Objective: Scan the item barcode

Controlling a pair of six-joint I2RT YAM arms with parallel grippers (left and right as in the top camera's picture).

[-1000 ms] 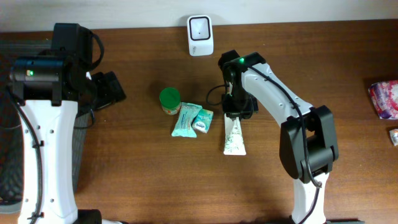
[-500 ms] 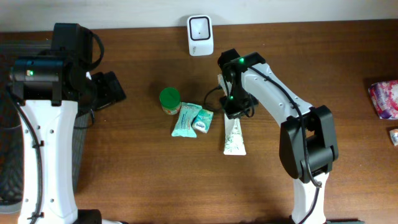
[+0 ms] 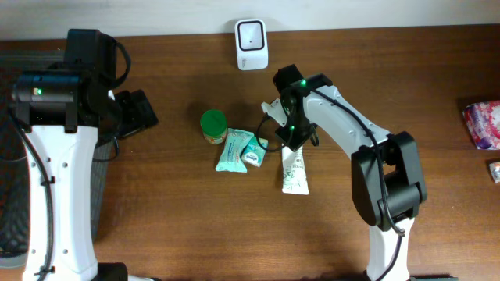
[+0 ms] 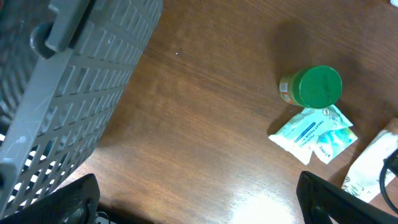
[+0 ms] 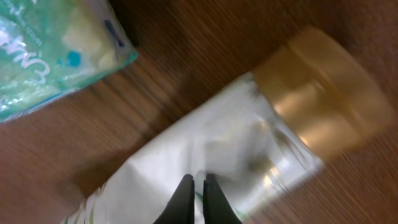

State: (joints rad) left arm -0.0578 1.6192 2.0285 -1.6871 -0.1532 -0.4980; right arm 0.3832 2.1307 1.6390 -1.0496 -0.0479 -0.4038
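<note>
A white tube [image 3: 294,170] with a gold cap [image 5: 323,93] lies on the wooden table, right of two teal packets [image 3: 241,151] and a green-lidded jar [image 3: 212,125]. My right gripper [image 3: 284,140] is down on the tube's cap end. In the right wrist view its fingers [image 5: 198,186] stand almost together, just over the white tube [image 5: 236,143]. The white scanner [image 3: 251,43] stands at the back edge, apart from the tube. My left gripper [image 4: 202,208] hangs open over bare wood at the left, holding nothing.
A grey slatted basket [image 4: 62,81] sits at the table's left side. A pink package [image 3: 484,123] and a small item [image 3: 494,170] lie at the far right edge. The teal packet [image 5: 50,50] lies close to the tube.
The right gripper has closed and its wrist has turned over the tube's cap end. The left arm has not moved.
</note>
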